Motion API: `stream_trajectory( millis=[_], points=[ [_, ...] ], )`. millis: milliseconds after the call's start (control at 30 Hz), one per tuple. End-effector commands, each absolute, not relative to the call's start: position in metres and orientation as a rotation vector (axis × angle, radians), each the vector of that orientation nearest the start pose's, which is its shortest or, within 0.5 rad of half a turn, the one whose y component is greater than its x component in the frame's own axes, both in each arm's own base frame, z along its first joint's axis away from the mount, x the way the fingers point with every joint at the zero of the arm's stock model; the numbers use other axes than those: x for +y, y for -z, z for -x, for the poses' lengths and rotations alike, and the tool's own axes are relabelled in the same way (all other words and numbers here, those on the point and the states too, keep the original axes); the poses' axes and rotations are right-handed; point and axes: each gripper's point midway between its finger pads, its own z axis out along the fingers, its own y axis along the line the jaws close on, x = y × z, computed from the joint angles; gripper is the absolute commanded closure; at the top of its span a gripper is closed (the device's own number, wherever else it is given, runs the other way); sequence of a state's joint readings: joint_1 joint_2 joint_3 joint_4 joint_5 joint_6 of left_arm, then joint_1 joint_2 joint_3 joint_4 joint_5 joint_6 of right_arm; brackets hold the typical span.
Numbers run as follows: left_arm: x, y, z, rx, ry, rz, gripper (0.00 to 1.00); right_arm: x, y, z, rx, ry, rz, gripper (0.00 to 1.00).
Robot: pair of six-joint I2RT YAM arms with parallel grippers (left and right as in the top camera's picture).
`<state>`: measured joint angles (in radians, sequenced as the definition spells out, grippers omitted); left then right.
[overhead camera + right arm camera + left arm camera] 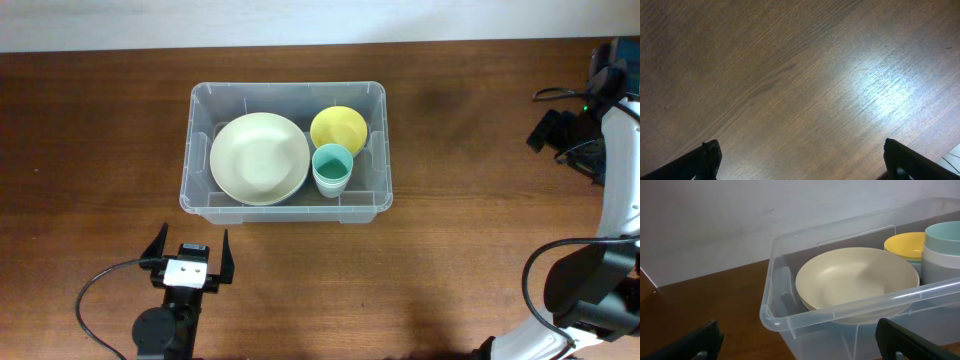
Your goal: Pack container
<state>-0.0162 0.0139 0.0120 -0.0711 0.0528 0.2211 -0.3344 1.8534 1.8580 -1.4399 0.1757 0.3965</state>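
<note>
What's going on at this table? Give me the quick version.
Neither arm is handling anything right now. The clear container sits mid-table holding a large cream bowl, a yellow bowl and a teal cup. The left gripper is open and empty, just in front of the container and facing it. The right gripper is open and empty too, off to the right above the wooden table. The packing looks either done or paused.

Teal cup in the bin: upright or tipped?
Upright. The small teal plastic cup stands mouth-up inside the large clear rectangular plastic bin, its round opening facing the overhead camera.
</note>
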Motion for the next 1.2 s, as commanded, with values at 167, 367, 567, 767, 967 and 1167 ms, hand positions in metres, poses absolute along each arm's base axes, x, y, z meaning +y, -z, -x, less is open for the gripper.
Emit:
stream_trajectory(
  millis=[167,367,567,767,967,1167],
  points=[
    [-0.012,-0.158,-0.246,1.627,-0.124,-0.243,0.0,-0.154,-0.187,-0.339,2.779,0.276,-1.106,0.01],
    [-0.012,-0.158,-0.246,1.627,-0.124,-0.243,0.0,-0.154,-0.187,-0.339,2.779,0.276,-1.106,0.01],
    [-0.012,-0.158,-0.246,1.627,-0.124,-0.243,0.0,-0.154,-0.186,-0.339,2.78,0.277,-1.106,0.01],
    [-0.012,-0.158,-0.246,1.627,-0.124,-0.243,0.0,-0.157,-0.201,-0.335,2.734,0.308,-1.091,0.01],
    [-0.012,-0.158,-0.246,1.627,-0.124,-0.243,0.0,-0.151,-0.25,-0.339,2.525,0.255,-1.019,0.01],
    [-0.012,-0.158,-0.246,1.627,-0.124,-0.243,0.0,-0.114,-0.289,-0.349,2.22,0.147,-0.815,0.01]
  ],
)
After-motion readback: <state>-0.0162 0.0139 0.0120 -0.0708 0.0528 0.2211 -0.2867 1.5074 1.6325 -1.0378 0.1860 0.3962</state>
